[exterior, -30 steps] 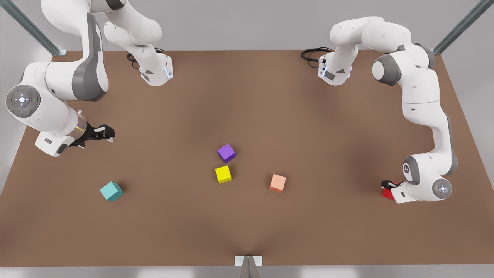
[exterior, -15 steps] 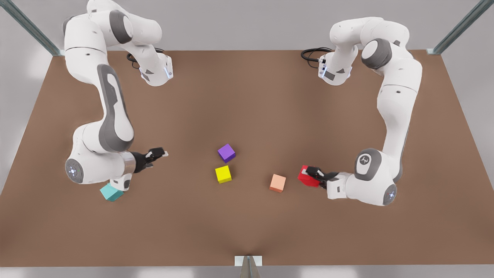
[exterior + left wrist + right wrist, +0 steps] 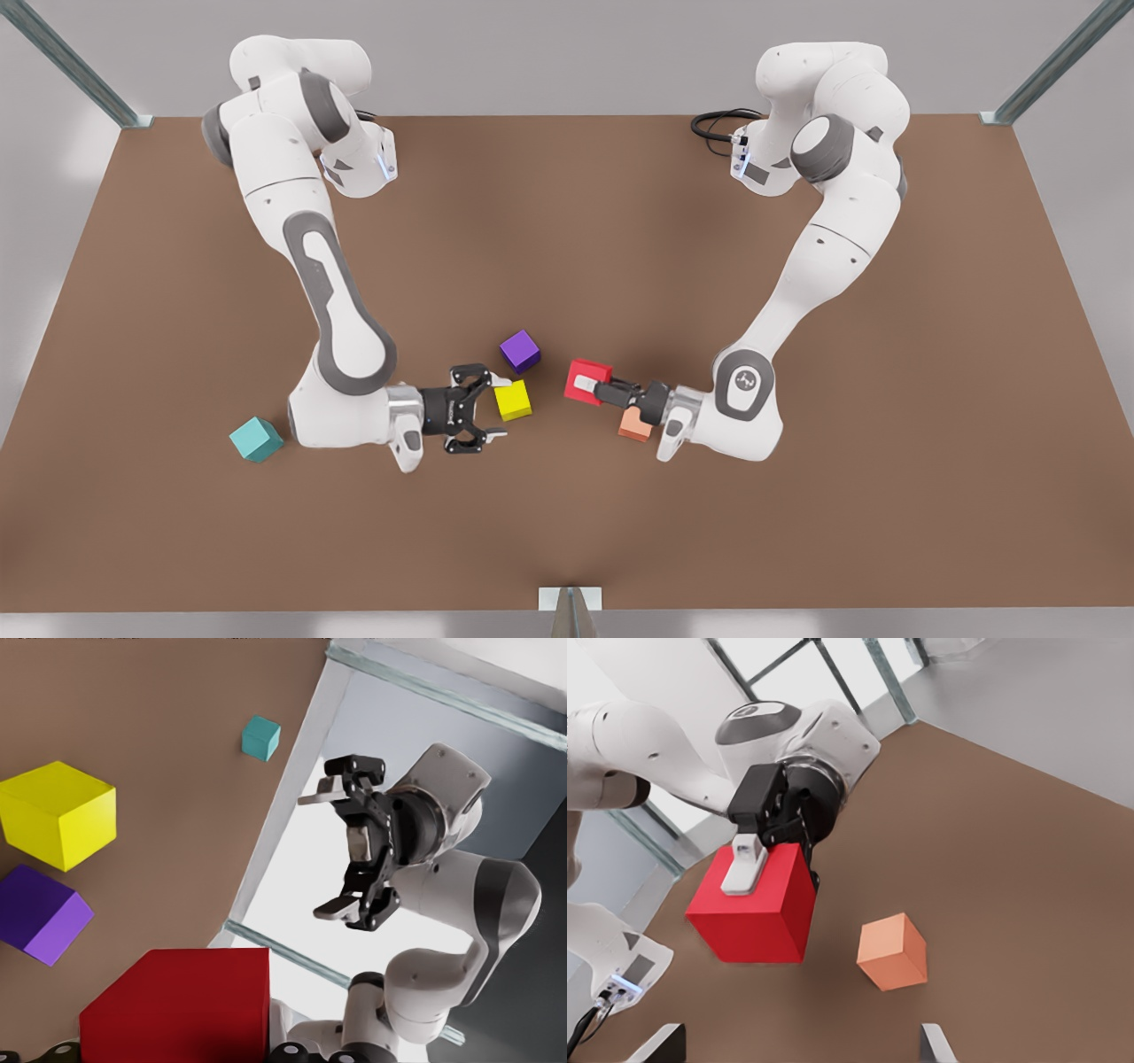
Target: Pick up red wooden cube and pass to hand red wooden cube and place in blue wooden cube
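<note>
Red wooden cube [image 3: 588, 380] in left hand [image 3: 595, 386]

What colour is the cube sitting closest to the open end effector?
Yellow: the cube beside the right end effector, clearest in the front view.

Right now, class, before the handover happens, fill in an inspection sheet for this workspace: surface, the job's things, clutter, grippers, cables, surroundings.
Surface: brown table, flat, no spills seen.
Job's things: red wooden cube held above the table; blue wooden cube resting near the front view's left edge.
Clutter: purple cube, yellow cube and peach cube near the middle.
Grippers: left gripper shut on the red cube; right gripper open, facing it, beside the yellow cube.
Cables: black cable loops at the arm bases.
Surroundings: metal frame struts, grey wall.
</note>
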Controlling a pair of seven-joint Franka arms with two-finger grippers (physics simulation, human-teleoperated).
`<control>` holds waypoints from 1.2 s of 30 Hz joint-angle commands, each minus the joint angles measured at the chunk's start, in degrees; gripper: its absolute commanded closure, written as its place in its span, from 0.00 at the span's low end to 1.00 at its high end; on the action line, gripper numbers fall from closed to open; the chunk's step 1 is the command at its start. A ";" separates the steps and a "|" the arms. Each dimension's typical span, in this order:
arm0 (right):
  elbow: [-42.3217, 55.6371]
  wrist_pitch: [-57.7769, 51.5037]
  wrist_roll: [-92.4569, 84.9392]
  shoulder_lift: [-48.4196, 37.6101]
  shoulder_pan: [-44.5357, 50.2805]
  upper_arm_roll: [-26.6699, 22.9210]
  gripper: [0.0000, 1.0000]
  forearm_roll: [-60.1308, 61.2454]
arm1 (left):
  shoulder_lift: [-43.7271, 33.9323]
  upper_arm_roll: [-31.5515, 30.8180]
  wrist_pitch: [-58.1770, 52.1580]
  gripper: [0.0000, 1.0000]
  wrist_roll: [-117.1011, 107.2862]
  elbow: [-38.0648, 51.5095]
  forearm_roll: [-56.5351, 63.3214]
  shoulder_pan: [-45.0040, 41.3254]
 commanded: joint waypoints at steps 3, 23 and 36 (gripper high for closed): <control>-5.53 6.76 -58.65 -2.05 0.42 0.07 0.01 9.26 | -0.02 0.15 1.93 0.41 2.08 -0.59 -4.76 0.14; -12.12 15.28 -63.66 -3.10 7.28 0.78 0.00 26.32 | 0.16 -0.03 7.11 0.42 7.62 -0.77 -3.79 -1.44; -15.20 14.76 -63.75 -3.28 6.93 2.53 0.00 28.51 | -0.19 -0.03 8.60 0.42 10.87 -1.47 -3.71 -1.53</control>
